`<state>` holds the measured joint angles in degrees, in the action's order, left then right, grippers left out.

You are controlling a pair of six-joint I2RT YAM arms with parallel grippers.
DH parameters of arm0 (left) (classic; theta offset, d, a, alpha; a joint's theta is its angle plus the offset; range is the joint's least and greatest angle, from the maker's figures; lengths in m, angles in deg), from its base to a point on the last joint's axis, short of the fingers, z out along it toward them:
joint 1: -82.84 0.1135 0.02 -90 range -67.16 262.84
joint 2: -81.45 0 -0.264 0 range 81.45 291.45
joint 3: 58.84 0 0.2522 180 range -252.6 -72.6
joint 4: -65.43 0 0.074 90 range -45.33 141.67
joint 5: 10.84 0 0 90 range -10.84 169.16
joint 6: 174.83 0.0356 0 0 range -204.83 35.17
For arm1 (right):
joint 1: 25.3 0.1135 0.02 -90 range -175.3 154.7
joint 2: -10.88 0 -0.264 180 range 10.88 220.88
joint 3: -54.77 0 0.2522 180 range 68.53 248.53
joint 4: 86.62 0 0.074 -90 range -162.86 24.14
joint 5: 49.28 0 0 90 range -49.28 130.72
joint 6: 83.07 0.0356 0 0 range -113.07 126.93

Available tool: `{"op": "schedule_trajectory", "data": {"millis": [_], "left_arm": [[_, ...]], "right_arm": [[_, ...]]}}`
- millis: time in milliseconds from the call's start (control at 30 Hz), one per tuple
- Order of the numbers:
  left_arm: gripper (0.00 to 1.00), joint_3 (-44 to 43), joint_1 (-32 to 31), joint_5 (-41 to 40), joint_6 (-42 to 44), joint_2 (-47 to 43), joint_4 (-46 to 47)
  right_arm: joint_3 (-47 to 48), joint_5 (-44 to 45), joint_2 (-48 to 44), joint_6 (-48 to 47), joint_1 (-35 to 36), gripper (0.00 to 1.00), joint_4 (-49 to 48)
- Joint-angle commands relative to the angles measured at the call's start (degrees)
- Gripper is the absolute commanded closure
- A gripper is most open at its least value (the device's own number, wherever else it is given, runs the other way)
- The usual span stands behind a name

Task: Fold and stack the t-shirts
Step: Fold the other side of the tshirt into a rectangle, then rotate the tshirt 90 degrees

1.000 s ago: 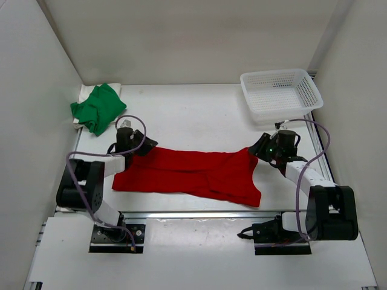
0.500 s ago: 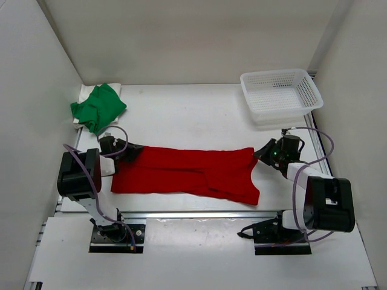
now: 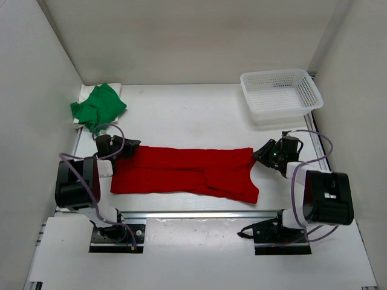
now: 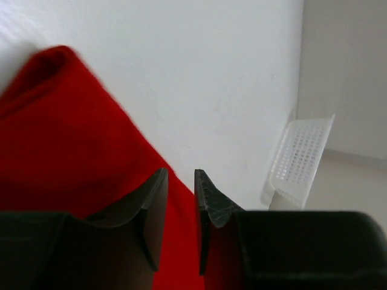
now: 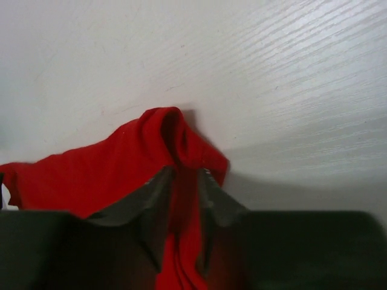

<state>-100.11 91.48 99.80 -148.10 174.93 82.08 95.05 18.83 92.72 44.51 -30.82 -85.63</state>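
The red t-shirt (image 3: 187, 172) lies stretched in a long band across the table's front. My left gripper (image 3: 130, 147) is part open over its back edge, beside the upper left corner; in the left wrist view (image 4: 180, 181) red cloth (image 4: 72, 139) shows between the part-open fingers. My right gripper (image 3: 258, 153) is part open at the upper right corner; in the right wrist view (image 5: 184, 176) a bunched fold of red cloth (image 5: 115, 163) lies on the table at the fingers. The green t-shirt (image 3: 98, 107) lies crumpled at the back left on the cream-white t-shirt (image 3: 86, 92).
A white plastic mesh basket (image 3: 280, 92) stands at the back right, also seen far off in the left wrist view (image 4: 299, 158). White enclosure walls stand on the left, back and right. A metal rail (image 3: 199, 212) runs along the table's front edge.
My left gripper has moved left, and the right gripper has dropped lower. The red shirt is about as long and as flat as before.
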Motion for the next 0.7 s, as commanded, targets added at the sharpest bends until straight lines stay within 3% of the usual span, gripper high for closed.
{"op": "schedule_trajectory", "data": {"millis": [0, 100, 167, 233, 300, 333, 467, 667], "left_arm": [[0.65, -1.7, -2.1, 0.0, 1.7, -8.9, -1.7], [0.63, -4.0, -5.6, -2.2, 6.9, -15.7, -6.8], [0.61, -4.7, -9.5, -4.5, 10.5, -20.1, -10.3], [0.6, -4.5, -13.8, -5.2, 13.5, -22.4, -13.5], [0.6, -3.2, -16.5, -4.9, 15.9, -24.3, -14.7], [0.6, -2.3, -17.6, -4.4, 17.0, -25.2, -15.5], [0.6, 0.8, -20.5, -2.5, 19.3, -29.0, -18.7], [0.59, 3.2, -19.5, 0.5, 22.6, -35.3, -23.2]], "right_arm": [[3.8, 3.4, -5.9, -2.1, 1.7, 0.72, 1.2], [6.5, 14.1, -13.4, -7.2, 8.0, 0.67, 10.0], [6.4, 17.3, -18.4, -8.0, 10.4, 0.68, 12.5], [4.8, 17.1, -20.0, -7.9, 14.5, 0.85, 12.7], [2.9, 15.9, -19.2, -6.8, 18.4, 0.96, 12.3], [1.3, 14.4, -18.0, -6.0, 21.7, 1.0, 10.9], [2.0, 12.6, -8.2, -4.0, 28.3, 1.0, 8.0], [9.2, 7.9, 10.0, -3.4, 28.6, 1.0, 3.6]]}}
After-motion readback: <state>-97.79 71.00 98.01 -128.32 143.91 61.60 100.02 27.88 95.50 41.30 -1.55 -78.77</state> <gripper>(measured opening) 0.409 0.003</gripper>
